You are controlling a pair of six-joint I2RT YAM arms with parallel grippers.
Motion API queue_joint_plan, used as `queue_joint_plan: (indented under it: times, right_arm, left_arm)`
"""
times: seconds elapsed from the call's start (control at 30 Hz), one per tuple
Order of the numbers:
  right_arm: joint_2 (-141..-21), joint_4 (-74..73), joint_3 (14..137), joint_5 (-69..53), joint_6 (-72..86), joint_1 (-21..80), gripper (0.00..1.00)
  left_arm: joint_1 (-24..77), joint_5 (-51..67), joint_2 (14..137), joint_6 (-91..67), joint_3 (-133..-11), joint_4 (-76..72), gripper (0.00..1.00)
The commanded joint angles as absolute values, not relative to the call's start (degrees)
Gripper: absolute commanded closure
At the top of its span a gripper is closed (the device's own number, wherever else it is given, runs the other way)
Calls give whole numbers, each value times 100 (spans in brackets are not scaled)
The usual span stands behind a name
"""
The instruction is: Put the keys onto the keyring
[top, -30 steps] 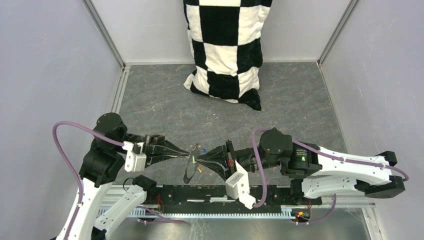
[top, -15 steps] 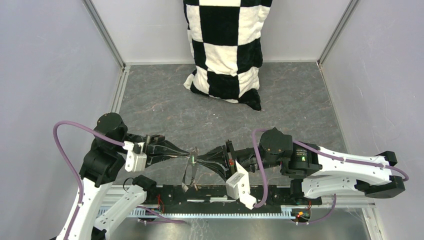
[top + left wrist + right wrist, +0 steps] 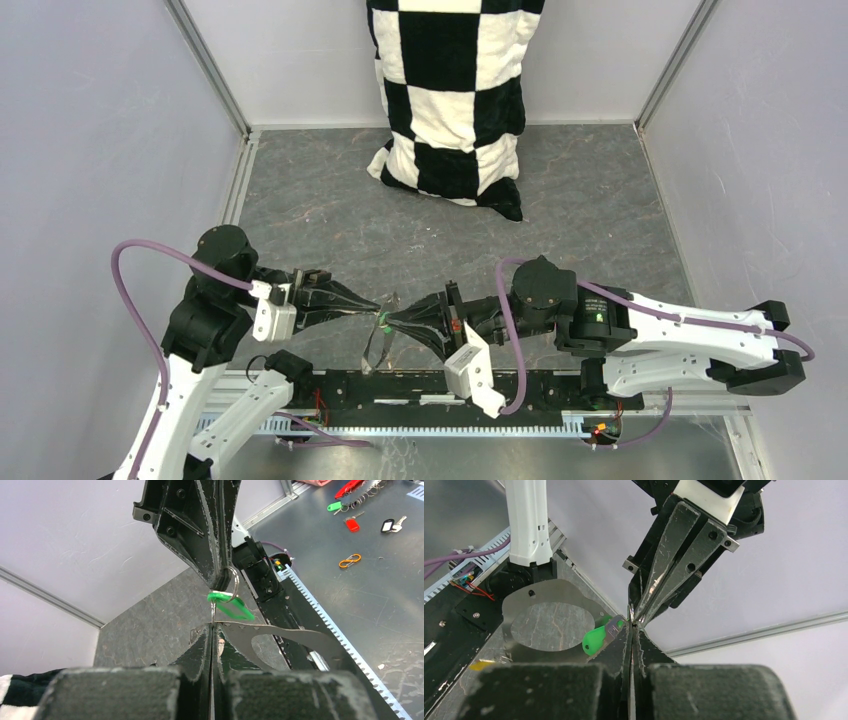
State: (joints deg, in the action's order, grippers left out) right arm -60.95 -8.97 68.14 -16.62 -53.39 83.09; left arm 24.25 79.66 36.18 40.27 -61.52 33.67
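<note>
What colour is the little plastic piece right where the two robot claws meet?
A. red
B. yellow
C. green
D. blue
C: the left wrist view shows a green key head hanging by a silver ring at the spot where the left gripper and right gripper come tip to tip.

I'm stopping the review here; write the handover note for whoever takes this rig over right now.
Left gripper: shut, seemingly pinching the keyring strap, which hangs below.
Right gripper: shut, seemingly on the green key, tip to tip with the left.
Done: the key sits at a silver ring.
To do: threading cannot be confirmed from these views; check it before releasing.
</note>
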Motion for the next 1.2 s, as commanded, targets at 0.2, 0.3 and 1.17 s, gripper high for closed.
queue_joint_plan:
  times: [0.2, 0.3, 1.17]
  right_arm:
    - [-6190, -308, 6983, -1426, -5230, 8315, 100]
    - [-6156, -249, 6955, -1384, -5186, 8314, 100]
    - [-5517, -912, 6788, -851, -5157, 8246, 100]
  left_arm:
    - [2443, 8061, 3503, 4228, -6120, 3154, 98]
    - [2446, 8068, 3498, 4228, -6108, 3147, 98]
    - [2443, 8139, 3481, 4054, -6174, 3156, 98]
